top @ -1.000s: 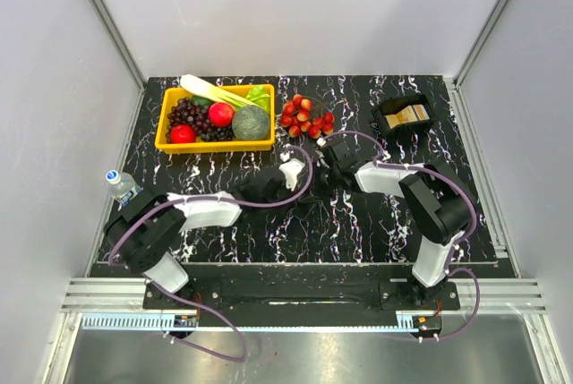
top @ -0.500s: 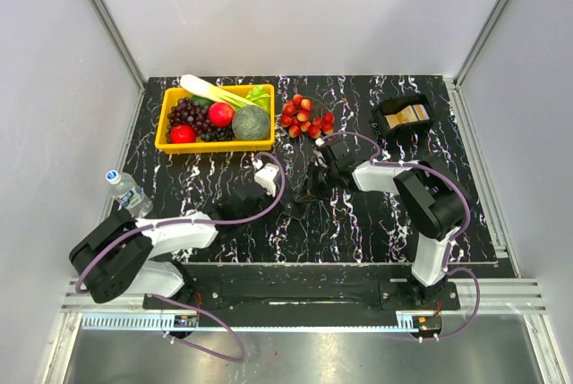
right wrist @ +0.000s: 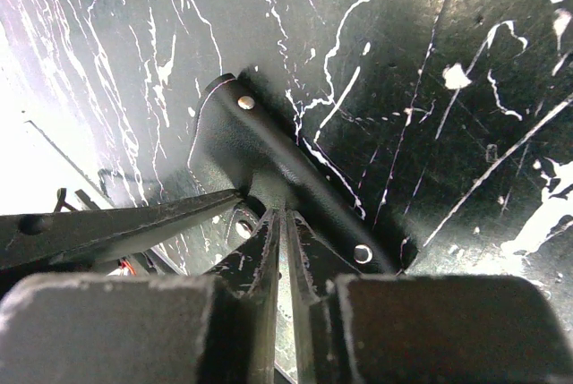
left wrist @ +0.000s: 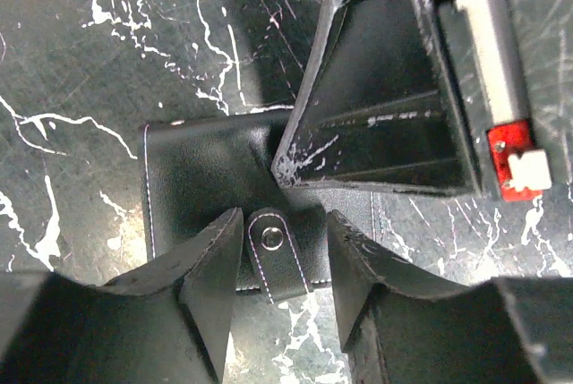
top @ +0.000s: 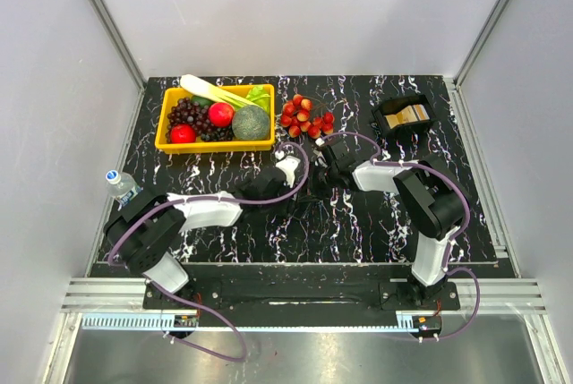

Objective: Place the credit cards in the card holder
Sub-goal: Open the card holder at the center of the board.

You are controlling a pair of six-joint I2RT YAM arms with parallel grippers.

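As left pincer point(left wrist: 279, 227) straddles card holder point(left wrist: 201, 174), right pincer point(right wrist: 283, 223) seems clamped.

White-and-black arms point(top: 210, 211) trail purple cables point(top: 228, 324); the left claw point(left wrist: 282, 223) is scuffed matte black

black marble-look table top point(top: 349, 223) with white veins; plain pale grey walls point(top: 295, 8) on three sides; aluminium rails point(top: 109, 30) in corners; brushed metal strip point(top: 358, 357) along near edge; even light.

Soft, even light from above makes the top view bright and sharp, with only faint shadows. In the right wrist view, white glare washes out the left of the black table point(right wrist: 376, 62).
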